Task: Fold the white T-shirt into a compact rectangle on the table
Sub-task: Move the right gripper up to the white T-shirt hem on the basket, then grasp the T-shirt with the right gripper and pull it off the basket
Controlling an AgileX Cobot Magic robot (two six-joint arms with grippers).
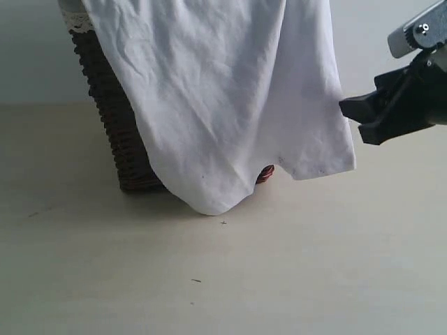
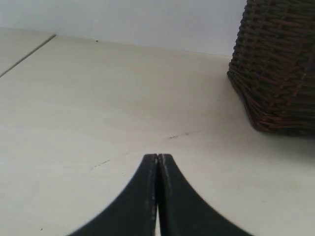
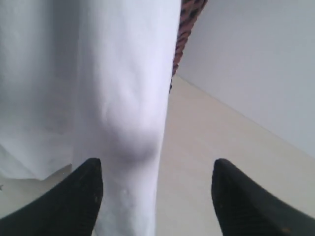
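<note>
Hanging over the basket (image 1: 119, 139) at the tabletop's (image 1: 209, 279) far edge, the white T-shirt (image 1: 223, 105) is looking light and limp; we are favouring its hem corner. Right gripper (image 1: 357, 120) gaping beside it, left gripper (image 2: 157, 160) pressed together.

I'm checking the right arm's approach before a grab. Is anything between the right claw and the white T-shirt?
Nothing visible does. The open right claw sits at the hanging edge of the T-shirt, cloth lined up between its fingers. The shirt hangs draped over the wicker basket on the table.
</note>
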